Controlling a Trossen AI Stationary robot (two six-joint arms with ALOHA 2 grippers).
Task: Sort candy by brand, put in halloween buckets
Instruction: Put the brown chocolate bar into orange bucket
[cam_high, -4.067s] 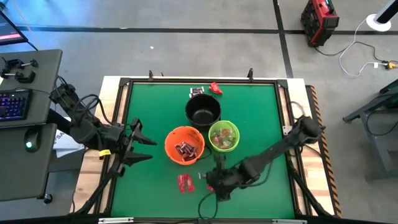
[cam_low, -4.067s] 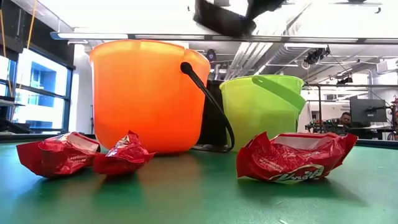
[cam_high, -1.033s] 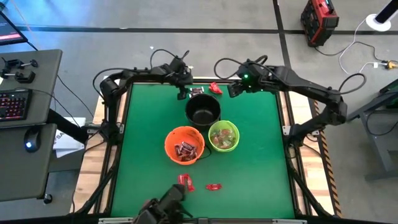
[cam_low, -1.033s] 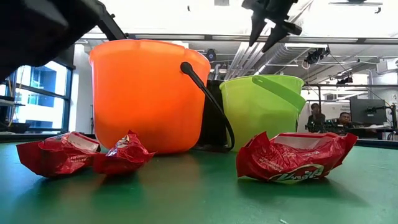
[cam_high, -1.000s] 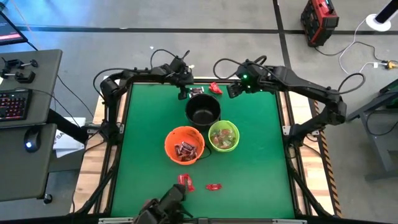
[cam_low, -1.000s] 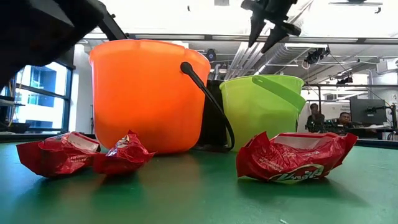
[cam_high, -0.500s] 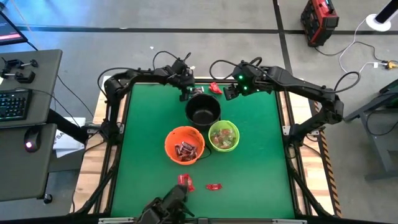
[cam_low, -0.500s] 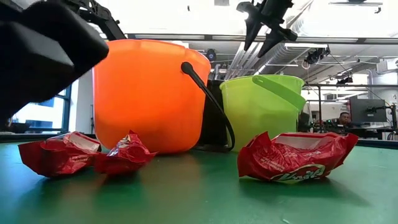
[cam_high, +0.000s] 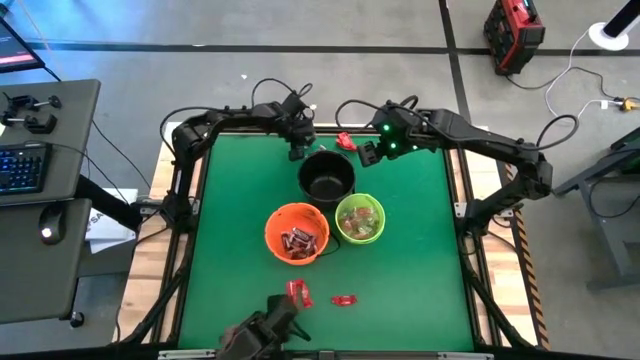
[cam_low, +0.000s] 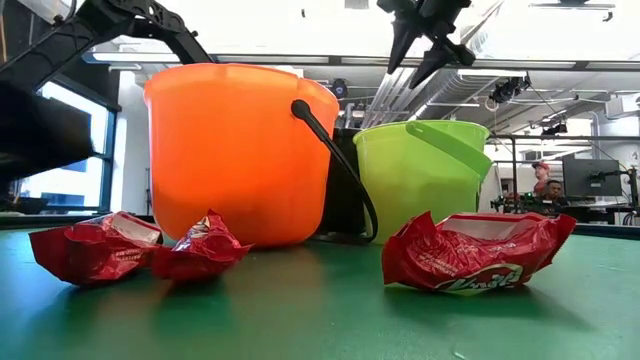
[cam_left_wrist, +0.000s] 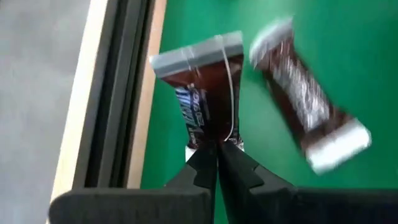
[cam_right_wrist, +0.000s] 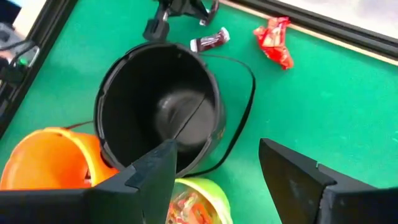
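Note:
Three buckets stand mid-table: black (cam_high: 326, 178), orange (cam_high: 296, 233) holding brown candy, and lime green (cam_high: 360, 220) holding pale candy. At the far edge my left gripper (cam_left_wrist: 216, 149) is shut on a brown and silver candy (cam_left_wrist: 202, 87). A second brown candy (cam_left_wrist: 308, 102) lies flat on the green mat beside it. My right gripper (cam_right_wrist: 214, 158) hovers open above the black bucket's far right side. A red candy (cam_high: 346, 141) lies on the mat at the far edge. Red candies (cam_high: 297, 292) (cam_high: 344, 300) lie near the front edge. My left gripper pinches the near end of the brown candy's wrapper (cam_left_wrist: 210, 138) between its two fingertips. The fingers lie along the candy, which reaches straight ahead of them, silver crimped end farthest out. Whether the candy is clear of the mat, I cannot tell.
A black frame (cam_high: 190, 190) runs round the green mat (cam_high: 420, 260). A dark device (cam_high: 262, 330) sits at the near edge. In the low view the red candies (cam_low: 475, 252) (cam_low: 200, 250) lie in front of the buckets. Bare mat shows right of the buckets.
My right gripper has gone toward the table's left and a little toward the near edge, closer to the black bucket, still open. In the low view a dark shape at the near left has drawn back out of the foreground.

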